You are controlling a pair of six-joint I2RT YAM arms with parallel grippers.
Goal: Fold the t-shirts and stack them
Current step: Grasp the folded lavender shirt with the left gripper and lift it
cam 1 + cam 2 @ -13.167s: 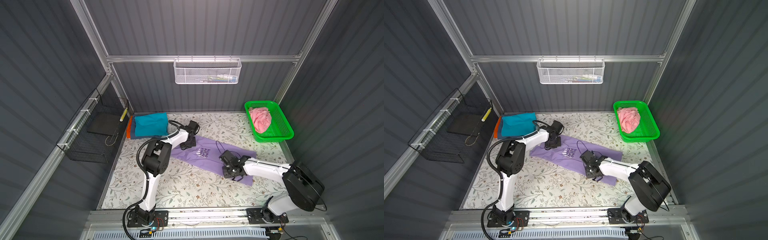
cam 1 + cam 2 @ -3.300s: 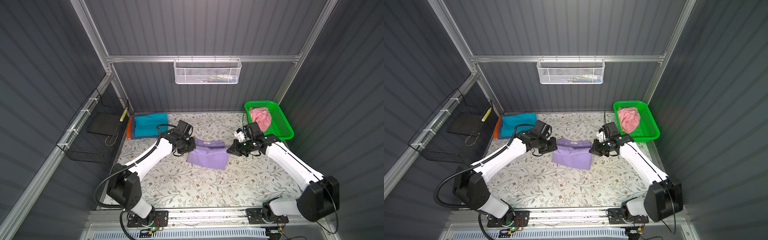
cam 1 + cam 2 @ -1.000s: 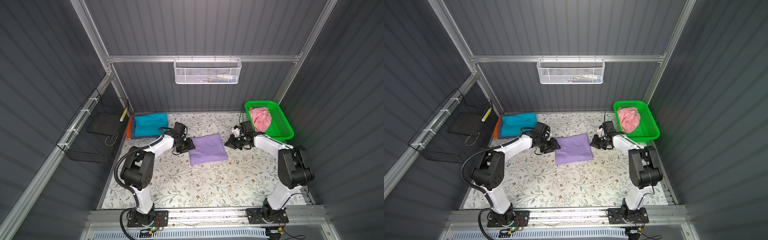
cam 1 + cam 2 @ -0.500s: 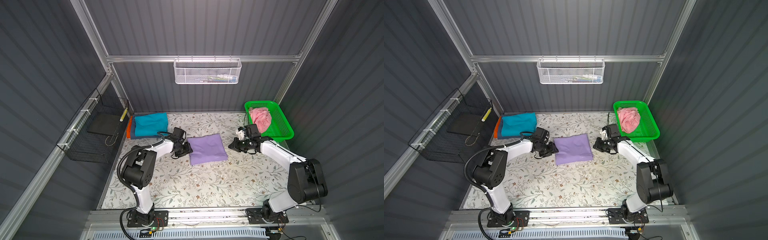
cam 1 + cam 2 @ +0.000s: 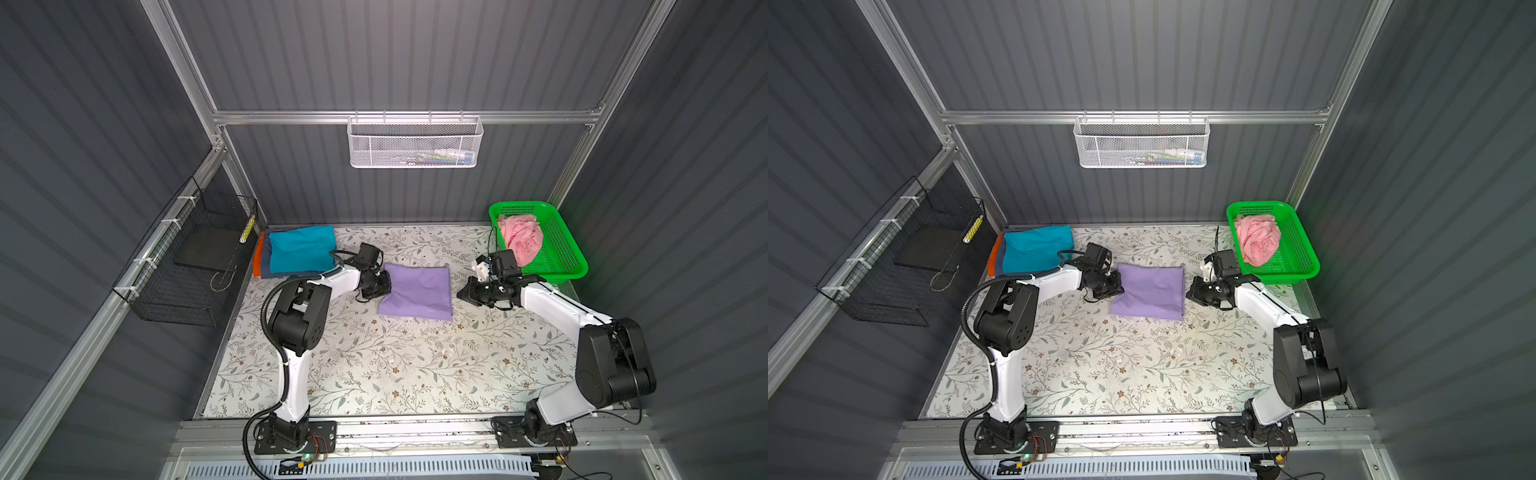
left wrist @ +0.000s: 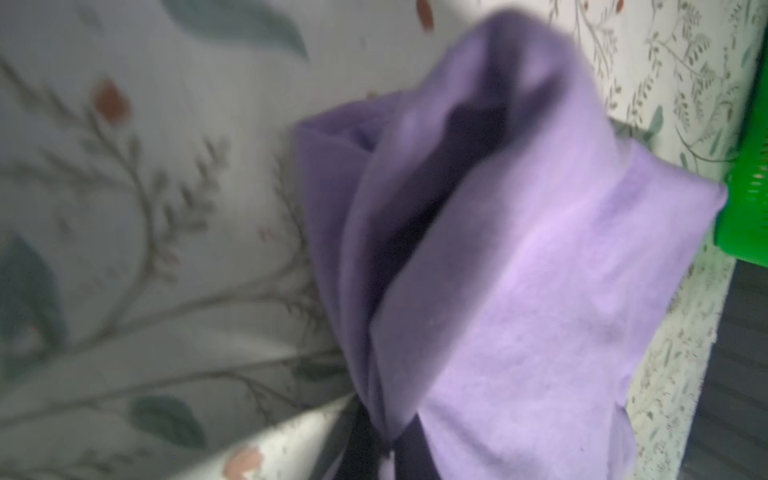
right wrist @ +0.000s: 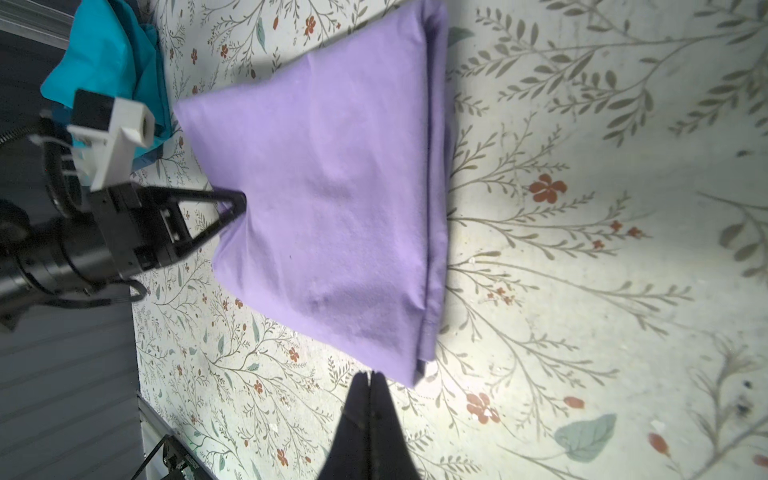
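Lavender t-shirt (image 5: 417, 293), folded flat, rectangular

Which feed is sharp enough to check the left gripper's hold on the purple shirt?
Left wrist view: blurred, the purple shirt too close. Right wrist view: sharp, shows the left gripper pinched on the shirt's edge, with glare on the mat beside it. Both top views: evenly lit, but the grip looks small.
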